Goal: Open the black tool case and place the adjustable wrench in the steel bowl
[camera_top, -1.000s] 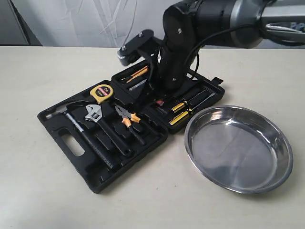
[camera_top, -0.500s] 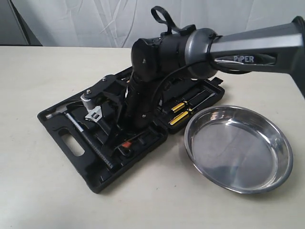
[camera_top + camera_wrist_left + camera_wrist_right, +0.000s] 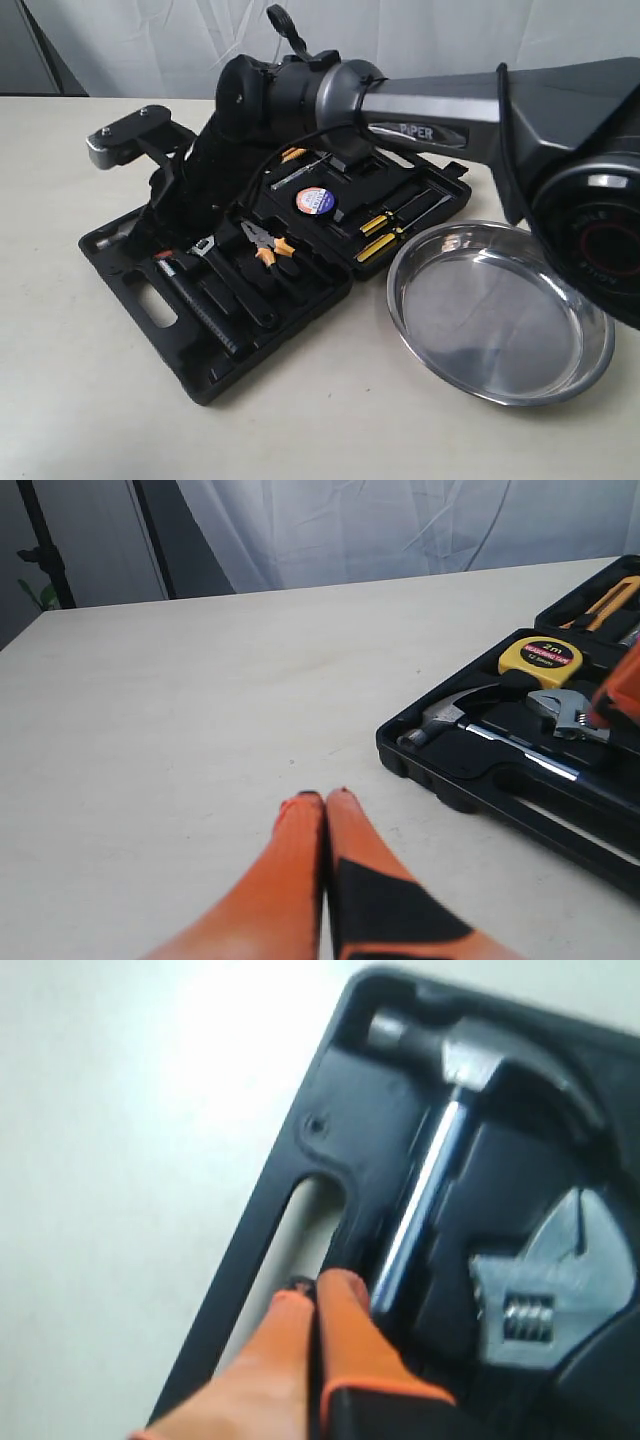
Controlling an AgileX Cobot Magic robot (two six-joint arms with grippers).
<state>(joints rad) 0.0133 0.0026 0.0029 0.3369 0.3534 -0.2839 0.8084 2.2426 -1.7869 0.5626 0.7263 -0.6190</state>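
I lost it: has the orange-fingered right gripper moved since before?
Yes. The orange-fingered right gripper moved across the open black plastic tool case, from its far half to its handle cut-out.

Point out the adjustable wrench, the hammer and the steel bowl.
adjustable wrench point(image 3: 530, 1288), right wrist view, on its silver jaw head.
hammer point(image 3: 475, 1057), right wrist view, on its metal head.
steel bowl point(image 3: 500, 310), exterior view, on its bare inner floor.

Exterior camera: raised, off the table, facing obliquely down across it toward a white backdrop, middle distance. Left wrist camera: low over the table, facing along the left gripper to the black tool case nearby. Right wrist camera: close above the case; all three views share its corner with the hammer.
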